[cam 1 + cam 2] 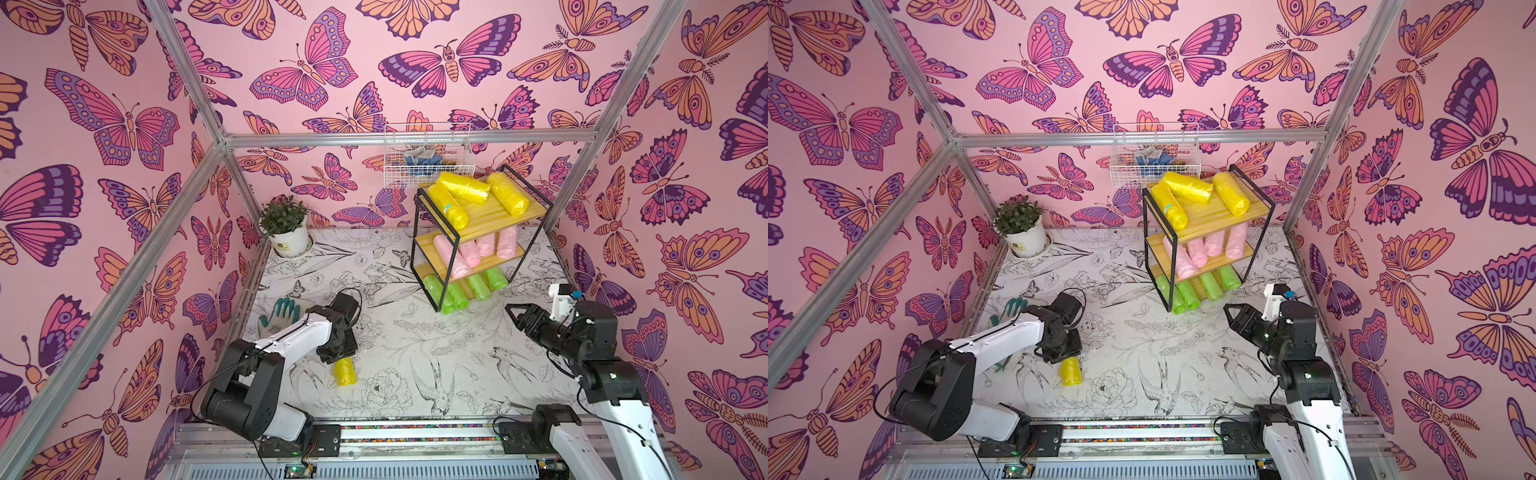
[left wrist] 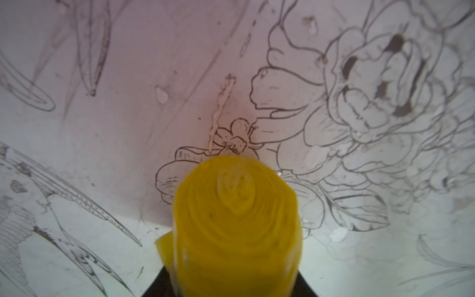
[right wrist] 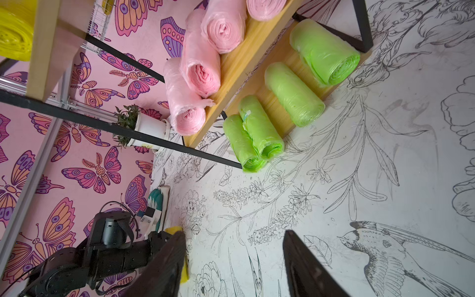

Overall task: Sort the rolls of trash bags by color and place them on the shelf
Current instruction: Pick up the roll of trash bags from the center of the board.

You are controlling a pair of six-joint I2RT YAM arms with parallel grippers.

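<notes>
One yellow roll [image 1: 345, 371] of trash bags is low at the table's front left, and my left gripper [image 1: 338, 356] is shut on it. The left wrist view shows its spiral end [image 2: 236, 221] sticking out between the black jaws. The shelf [image 1: 492, 216] stands at the back right. It holds three yellow rolls [image 1: 505, 199] on the top board, several pink rolls [image 1: 469, 253] on the middle board and several green rolls [image 1: 457, 295] on the bottom board. My right gripper [image 1: 512, 312] hovers open and empty in front of the shelf [image 3: 244, 64], near the green rolls [image 3: 295, 95].
A grey-and-green glove [image 1: 279, 313] lies at the left, partly under the left arm. A potted plant [image 1: 286, 226] stands in the back left corner. A white wire basket [image 1: 428, 156] hangs on the back wall above the shelf. Aluminium posts frame the table.
</notes>
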